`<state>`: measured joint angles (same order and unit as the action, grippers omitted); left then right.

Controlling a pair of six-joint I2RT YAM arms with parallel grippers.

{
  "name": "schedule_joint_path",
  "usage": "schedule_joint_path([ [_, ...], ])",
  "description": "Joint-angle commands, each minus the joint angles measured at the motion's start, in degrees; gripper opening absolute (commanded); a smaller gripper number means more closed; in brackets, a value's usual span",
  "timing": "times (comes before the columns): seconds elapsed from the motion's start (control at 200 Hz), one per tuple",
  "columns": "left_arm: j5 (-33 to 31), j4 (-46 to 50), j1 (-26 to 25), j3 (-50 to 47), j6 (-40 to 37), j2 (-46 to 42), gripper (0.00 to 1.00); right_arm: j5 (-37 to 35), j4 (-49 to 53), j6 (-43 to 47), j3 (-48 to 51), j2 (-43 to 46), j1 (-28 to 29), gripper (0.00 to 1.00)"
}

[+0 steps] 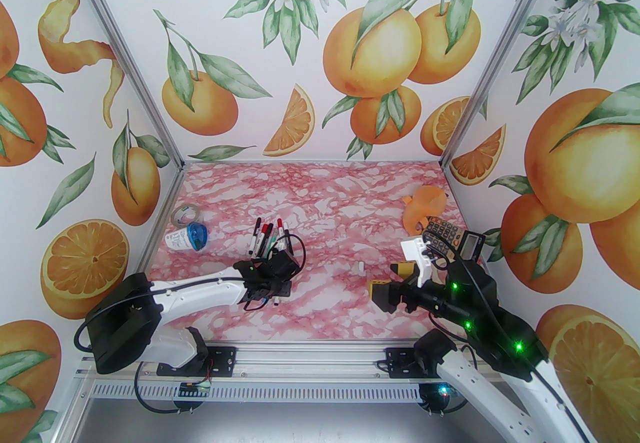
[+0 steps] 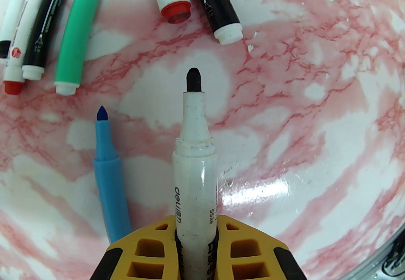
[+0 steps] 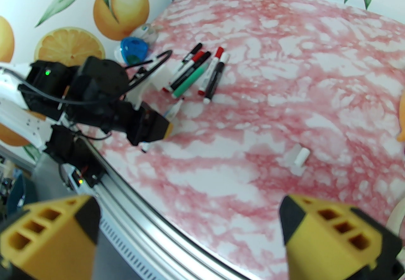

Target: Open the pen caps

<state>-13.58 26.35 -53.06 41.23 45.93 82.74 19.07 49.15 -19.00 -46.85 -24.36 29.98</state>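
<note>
The left gripper (image 2: 196,234) is clamped on a white-barrelled marker (image 2: 194,158). Its black tip is bare and points far, toward the other pens. The barrel carries the brand "deli" and the code "S536", and is speckled with dark marks. Just to its left on the table lies a blue pen (image 2: 109,174), also uncapped, with a darker blue tip.

Beyond them the cluster of pens (image 2: 79,26) fans out with butt ends nearest. Two black barrels read "PERMANENT MARKER", a white barrel with a red end plug bears a barcode, and a plain green one lies between. In the right wrist view their pen caps (image 3: 220,51) — red, black and white — sit on the far ends. One loose white cap (image 3: 301,156) lies alone on the pink marbled table (image 1: 320,191), between the two arms and nearer the right one.

The right gripper (image 3: 190,218) hangs above the near right part of the table, its yellow fingers spread wide and holding nothing. Open table lies between the pens and the right side, and across the far half.

At the left edge are a tape roll (image 1: 186,215) and a blue-lidded container (image 1: 187,237). At the right edge are a calculator (image 1: 442,233) and an orange object (image 1: 425,206). A metal rail (image 3: 142,196) bounds the near edge.
</note>
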Motion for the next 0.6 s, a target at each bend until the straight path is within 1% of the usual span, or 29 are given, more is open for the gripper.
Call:
schedule_joint_path([
  [0.0, -1.43, -1.36, -0.21, 1.92, -0.66, 1.59, 0.12, -0.63, -0.91, 0.11, 0.53, 0.52, 0.57, 1.0],
  [0.265, -2.37, -1.65, -0.28, 2.52, -0.76, 4.41, 0.13, -0.92, -0.97, 0.02, 0.53, 0.54, 0.84, 1.0],
  [0.595, -2.67, -1.94, -0.24, 2.82, -1.01, 6.49, 0.18, -1.34, -0.86, 0.02, 0.53, 0.46, 0.99, 1.0],
])
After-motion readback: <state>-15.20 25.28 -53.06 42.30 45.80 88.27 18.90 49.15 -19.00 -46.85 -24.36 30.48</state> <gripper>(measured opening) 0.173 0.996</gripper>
